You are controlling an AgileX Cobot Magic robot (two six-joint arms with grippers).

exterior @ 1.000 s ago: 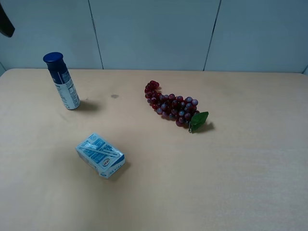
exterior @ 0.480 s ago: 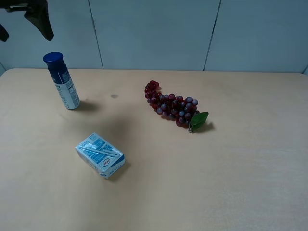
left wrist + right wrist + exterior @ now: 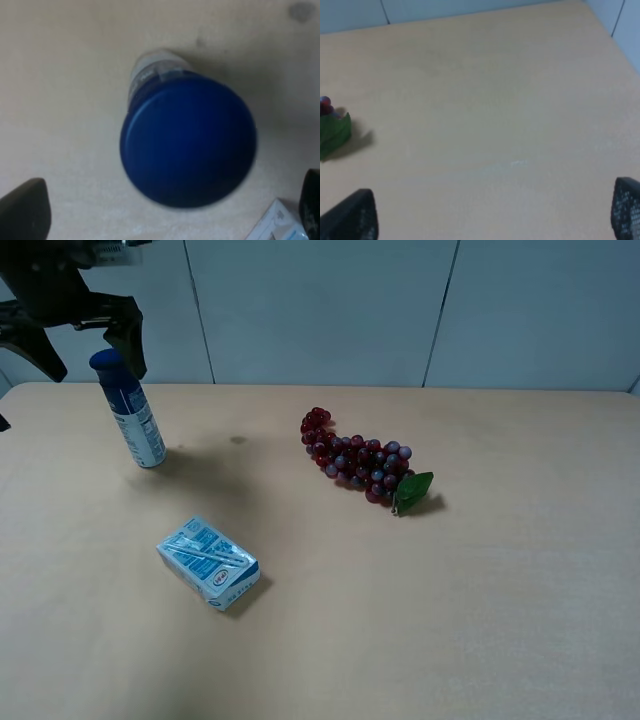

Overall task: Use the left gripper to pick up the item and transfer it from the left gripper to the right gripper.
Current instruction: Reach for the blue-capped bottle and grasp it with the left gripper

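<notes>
The tan table fills most of the high view, with a pale panelled wall behind its far edge. A red grape bunch lies a little far of centre, its green leaf at the right end. The light-blue-and-white carton lies on its side at the near left, well apart from the rest. The item stands on its base at the far left, dark blue cap up. The left gripper hangs over it, its arm cut off by the top-left corner, jaws spread wide. One finger overlaps the cap in the high view, and contact cannot be told there. The left wrist view shows the blurred cap from above with the left gripper tips clear on either side. A corner of the carton is cut off at the edge. The right gripper shows only in its wrist view — two dark tips cropped at the corners, set wide over bare tabletop, the leaf at one edge. A small dark spot marks the table right of the item.
</notes>
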